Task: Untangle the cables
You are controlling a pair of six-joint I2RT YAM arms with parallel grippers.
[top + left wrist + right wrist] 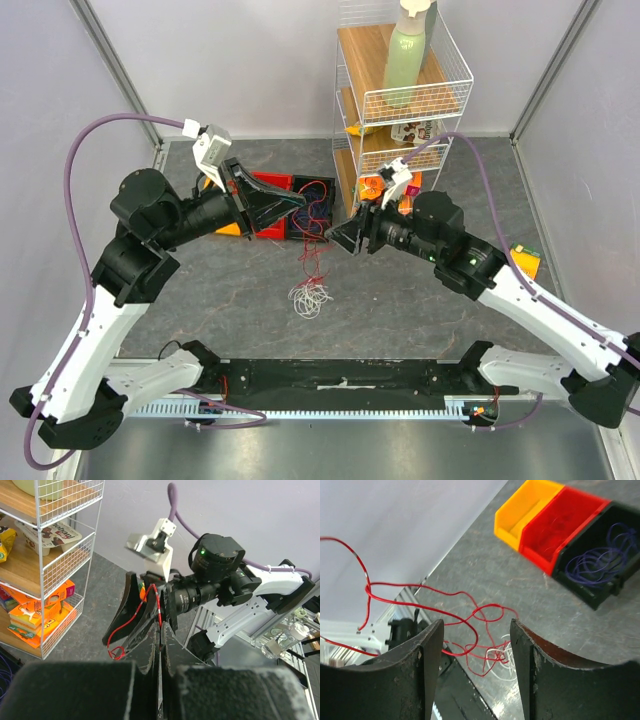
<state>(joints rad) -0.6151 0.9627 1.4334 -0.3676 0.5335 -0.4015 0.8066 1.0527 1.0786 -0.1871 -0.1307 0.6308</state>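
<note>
From above, the left gripper (300, 201) and the right gripper (333, 236) face each other, tips close together, over the grey table (420, 320), just in front of a row of bins. The red cable (312, 252) hangs from between them in a loose tangle down to a white cable (310, 298) that lies in a small looped clump on the table. Behind them stand the red bin (270, 186) and the black bin (318, 190), the black one with thin wires in it. To the right rises a wire rack (452, 95) with a green bottle (405, 60) on its top shelf. In the left wrist view the left gripper (160, 647) has its fingers pressed together on the red cable (158, 605). The strand rises straight up from the clamped tips, then curves down over the right gripper's dark fingers to a small loop; whether it touches them I cannot tell. In the right wrist view the right gripper (476, 672) stands with its jaws well apart and nothing pinched between them. Beyond the gap the red cable (420, 602) swings in wide loops in the air, and lower down it runs into the white cable (504, 657) on the table. Farther off sit a yellow bin (522, 510), the red bin (557, 527) and the black bin (565, 575) side by side – a purple cable (597, 562) is coiled in the black one.
</note>
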